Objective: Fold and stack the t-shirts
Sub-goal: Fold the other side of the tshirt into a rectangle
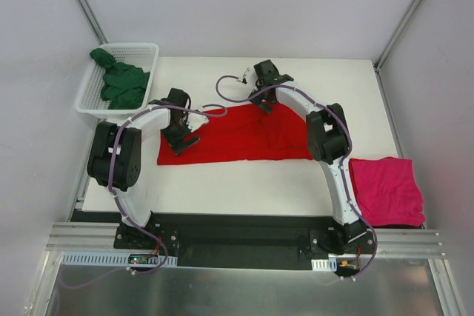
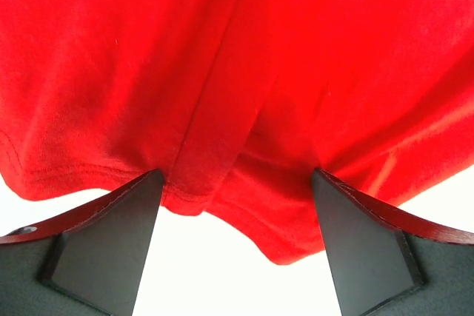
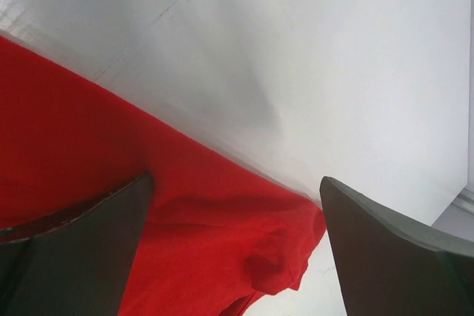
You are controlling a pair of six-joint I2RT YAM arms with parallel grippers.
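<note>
The red t-shirt (image 1: 244, 135) lies spread across the middle of the table. My left gripper (image 1: 182, 138) is at its left end, open. In the left wrist view the red hem (image 2: 222, 57) lies between the spread fingertips (image 2: 111, 234) of the left gripper (image 2: 235, 183), not pinched. My right gripper (image 1: 264, 101) is at the shirt's far edge, open. A bunched red corner (image 3: 281, 257) lies between the wide fingers (image 3: 392, 249) of the right gripper (image 3: 237, 183). The magenta t-shirt (image 1: 385, 190) lies folded at the near right. The dark green t-shirt (image 1: 118, 85) is crumpled in the basket.
A white mesh basket (image 1: 152, 51) stands at the far left corner of the table. Grey walls close in the table on the left, back and right. Bare white tabletop (image 1: 237, 190) runs between the red shirt and the arm bases.
</note>
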